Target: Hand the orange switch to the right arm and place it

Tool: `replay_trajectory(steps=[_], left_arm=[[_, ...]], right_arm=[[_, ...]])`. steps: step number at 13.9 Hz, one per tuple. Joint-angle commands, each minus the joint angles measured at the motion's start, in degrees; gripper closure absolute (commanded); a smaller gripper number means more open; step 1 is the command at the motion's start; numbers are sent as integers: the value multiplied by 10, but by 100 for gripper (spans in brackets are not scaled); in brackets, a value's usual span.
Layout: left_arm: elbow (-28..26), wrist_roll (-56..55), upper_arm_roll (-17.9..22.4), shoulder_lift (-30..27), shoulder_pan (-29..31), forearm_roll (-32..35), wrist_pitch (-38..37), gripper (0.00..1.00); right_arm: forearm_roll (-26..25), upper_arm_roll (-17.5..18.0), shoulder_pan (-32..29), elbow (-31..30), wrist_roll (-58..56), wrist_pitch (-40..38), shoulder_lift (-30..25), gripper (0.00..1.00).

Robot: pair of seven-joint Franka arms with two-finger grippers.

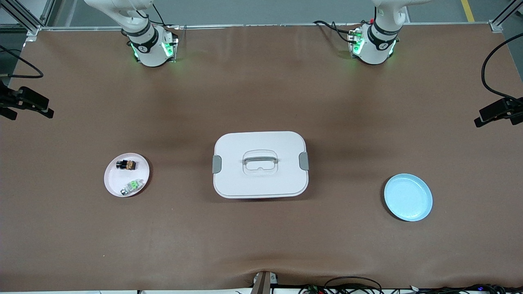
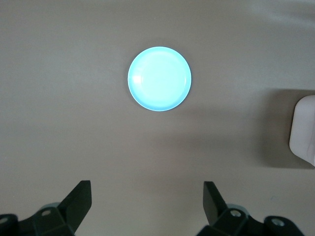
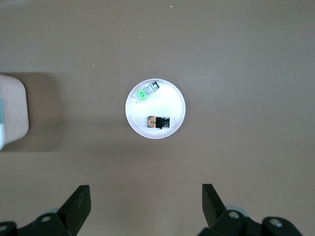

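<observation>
The orange switch (image 3: 158,122) is lying in the white plate (image 3: 178,114) under the right gripper (image 3: 146,206), whose fingers are gaping empty; the left gripper (image 2: 147,206) is hanging open over the blue plate (image 2: 159,78). It looks light, rigid, fiddly; pinch its black flanks.

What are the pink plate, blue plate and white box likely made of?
Pink plate: looks like glossy plastic, smooth uniform colour, soft sheen. Blue plate: likely the same, bright highlight in the left wrist view. White box: seemingly matte moulded plastic, rounded corners, grey clips; could be otherwise.
</observation>
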Motion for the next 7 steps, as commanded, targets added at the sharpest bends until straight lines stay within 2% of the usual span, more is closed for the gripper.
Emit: replay_trajectory(steps=[1, 7], left_arm=[[4, 10, 2, 1, 1, 3, 1, 0], [5, 12, 1, 2, -1, 0, 0, 0]], right_arm=[[10, -2, 1, 6, 16, -18, -11, 0], [5, -1, 2, 20, 0, -19, -9, 0]])
